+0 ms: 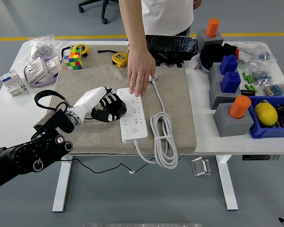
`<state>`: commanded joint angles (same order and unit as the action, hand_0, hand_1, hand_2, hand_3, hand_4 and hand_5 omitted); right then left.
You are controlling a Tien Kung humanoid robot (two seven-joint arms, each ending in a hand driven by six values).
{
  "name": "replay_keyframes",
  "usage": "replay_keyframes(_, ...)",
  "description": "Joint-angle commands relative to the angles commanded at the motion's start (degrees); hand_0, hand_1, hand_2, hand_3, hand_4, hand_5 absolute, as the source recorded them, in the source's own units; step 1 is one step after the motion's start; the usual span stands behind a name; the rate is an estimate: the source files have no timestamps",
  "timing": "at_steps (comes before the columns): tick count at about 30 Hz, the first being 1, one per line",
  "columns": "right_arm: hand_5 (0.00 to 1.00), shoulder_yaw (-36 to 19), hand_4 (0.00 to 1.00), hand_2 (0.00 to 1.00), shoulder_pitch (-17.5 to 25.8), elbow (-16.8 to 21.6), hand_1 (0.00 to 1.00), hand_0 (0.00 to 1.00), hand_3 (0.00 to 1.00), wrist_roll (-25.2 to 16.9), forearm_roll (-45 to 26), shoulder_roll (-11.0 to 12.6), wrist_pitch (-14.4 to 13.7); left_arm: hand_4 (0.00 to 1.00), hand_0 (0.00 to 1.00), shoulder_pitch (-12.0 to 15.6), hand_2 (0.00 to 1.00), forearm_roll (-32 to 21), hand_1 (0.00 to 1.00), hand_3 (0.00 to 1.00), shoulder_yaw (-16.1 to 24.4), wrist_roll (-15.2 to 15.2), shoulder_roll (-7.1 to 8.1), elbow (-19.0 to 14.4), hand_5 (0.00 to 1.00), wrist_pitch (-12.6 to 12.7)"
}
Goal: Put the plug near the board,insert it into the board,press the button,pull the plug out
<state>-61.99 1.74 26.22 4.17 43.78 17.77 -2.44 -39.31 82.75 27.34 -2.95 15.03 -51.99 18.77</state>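
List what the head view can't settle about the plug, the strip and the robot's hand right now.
- Plug: mostly covered by the person's hand; gripped or just beside it, unclear.
- Power strip: far end under the person's hand; button state too small.
- Left hand: contact with the strip's edge unclear.
- Right arm: out of frame.

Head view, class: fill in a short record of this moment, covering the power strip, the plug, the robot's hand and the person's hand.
power strip: white, lying on the beige mat
plug: mostly covered by the person's hand; gripped or not, unclear
cable: coiled right of the strip
left hand: resting against the strip's left side
person's hand: fingertips on the strip's far end
right hand: out of view
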Motion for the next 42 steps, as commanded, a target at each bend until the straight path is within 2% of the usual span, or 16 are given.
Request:
replay_keyframes(12, 0.58, 0.0, 0.979, 0.637, 0.0, 0.1, 0.666, 0.61, 0.565, 0.0, -0.1, 0.0, 0.0, 0.771, 0.394, -0.1, 0.488, -0.3, 0.417, 0.542, -0.1, 0.0, 0.07, 0.1, 0.002, -1.0)
replay_keyframes(13, 0.578, 0.0, 0.977, 0.637, 0.0, 0.2, 0.666, 0.61, 0.565, 0.0, 0.0, 0.0, 0.0, 0.998, 0.625, -0.1, 0.583, -0.4, 0.572, 0.589, -0.1, 0.2, 0.03, 0.1, 0.085, -1.1)
replay_keyframes(18, 0.578, 0.0, 0.977, 0.637, 0.0, 0.2, 0.666, 0.61, 0.565, 0.0, -0.1, 0.0, 0.0, 0.998, 0.625, -0.1, 0.583, -0.4, 0.572, 0.589, -0.1, 0.3, -0.02, 0.1, 0.085, -0.9)
replay_keyframes(19, 0.578, 0.0, 0.977, 0.637, 0.0, 0.2, 0.665, 0.612, 0.564, 0.0, -0.1, 0.0, 0.0, 0.998, 0.674, -0.1, 0.658, -0.4, 0.65, 0.71, 0.0, 0.2, -0.01, 0.1, 0.185, -0.9)
replay_keyframes(24, 0.578, 0.0, 0.977, 0.637, 0.0, 0.2, 0.665, 0.612, 0.564, 0.0, -0.1, 0.0, 0.0, 0.998, 0.674, 0.0, 0.658, -0.6, 0.65, 0.71, 0.2, -0.3, 0.07, 0.1, 0.185, -0.5)
replay_keyframes(25, 0.578, 0.0, 0.977, 0.637, 0.0, 0.2, 0.665, 0.615, 0.564, 0.0, -0.1, 0.0, 0.0, 0.998, 0.676, 0.0, 0.683, -0.7, 0.66, 0.725, 0.3, -0.4, 0.08, 0.0, 0.23, -0.5)
replay_keyframes(29, 0.578, 0.1, 0.977, 0.637, 0.1, 0.2, 0.665, 0.615, 0.564, 0.0, -0.1, 0.0, 0.1, 0.998, 0.676, 0.4, 0.683, -0.7, 0.66, 0.725, 0.9, -0.6, 0.2, -0.6, 0.23, -0.4)
replay_keyframes(30, 0.578, 0.1, 0.977, 0.637, 0.1, 0.2, 0.665, 0.615, 0.564, 0.0, 0.0, 0.0, 0.0, 0.998, 0.676, 0.6, 0.683, -0.8, 0.66, 0.725, 1.4, -0.8, 0.32, -1.1, 0.23, -0.3)
replay_keyframes(31, 0.577, 0.0, 0.977, 0.637, 0.0, 0.3, 0.664, 0.615, 0.564, 0.0, 0.0, 0.0, 0.0, 0.998, 0.671, 1.0, 0.685, -0.8, 0.662, 0.724, 2.0, -1.0, 0.45, -1.7, 0.336, -0.1)
replay_keyframes(33, 0.577, 0.0, 0.977, 0.637, 0.1, 0.2, 0.664, 0.615, 0.564, 0.0, 0.0, 0.0, 0.1, 0.998, 0.671, 1.8, 0.685, -1.0, 0.662, 0.724, 3.1, -1.6, 0.79, -3.1, 0.336, 0.6)
replay_keyframes(36, 0.577, -0.1, 0.977, 0.637, 0.1, 0.2, 0.664, 0.615, 0.564, 0.0, 0.0, 0.0, 0.0, 0.998, 0.671, 4.1, 0.685, -1.6, 0.662, 0.724, 6.2, -3.5, 1.6, -6.6, 0.336, 3.1)
replay_keyframes(37, 0.577, -0.1, 0.977, 0.636, 0.1, 0.2, 0.664, 0.613, 0.564, 0.0, 0.0, 0.0, 0.0, 0.998, 0.67, 4.8, 0.686, -1.8, 0.662, 0.719, 7.1, -4.0, 1.8, -7.5, 0.516, 3.7)
replay_keyframes(39, 0.577, -0.2, 0.977, 0.636, 0.2, 0.2, 0.664, 0.613, 0.564, 0.0, 0.1, 0.0, 0.0, 0.998, 0.67, 6.8, 0.686, -1.4, 0.662, 0.719, 9.5, -4.4, 2.51, -10.1, 0.516, 5.2)
replay_keyframes(42, 0.577, -0.2, 0.977, 0.636, 0.2, 0.3, 0.664, 0.613, 0.564, 0.0, 0.1, 0.0, 0.0, 0.998, 0.67, 9.5, 0.686, 0.2, 0.662, 0.719, 11.5, -2.5, 4.02, -14.3, 0.516, 5.9)
